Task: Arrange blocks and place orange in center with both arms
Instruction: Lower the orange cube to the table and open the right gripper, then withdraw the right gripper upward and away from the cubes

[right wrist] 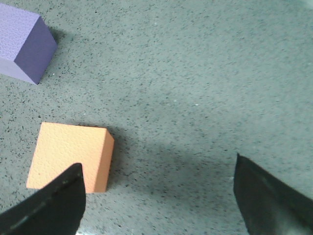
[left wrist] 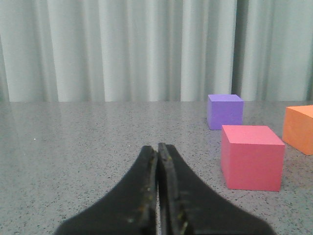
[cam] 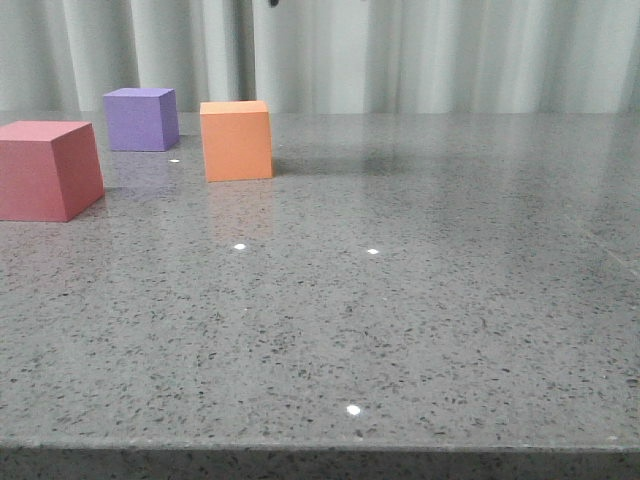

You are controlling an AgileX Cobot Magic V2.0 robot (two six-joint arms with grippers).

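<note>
The plain matte orange cube [cam: 237, 140] is seen resting flat on the grey speckled stone-look table [cam: 400, 300], toward the far left of the front view, with the matte purple cube [cam: 142, 118] just beyond it to the left and the matte pinkish-red cube [cam: 47, 168] nearer the camera at the left edge; all three are set apart from one another, none touching. In the right wrist view the orange cube [right wrist: 68, 156] is found below and to one side of the right gripper [right wrist: 159, 196], whose black fingers are spread wide with nothing between them; one fingertip [right wrist: 58, 200] overlaps the cube's near edge in the picture, though whether contact is made cannot be told. The left gripper [left wrist: 157, 161] is shown with its fingers pressed together, holding nothing, low over the table and pointed past the pinkish-red cube [left wrist: 252, 156]. No grasp appears to have been made yet, so the arranging is judged to be at an early stage. Since the orange cube is not centred between the wide fingers, a descent from here could bring one finger down on its top face, or the cube could be pushed and turned rather than gripped. The purple cube could also be nudged if the approach is taken from that side.
</note>
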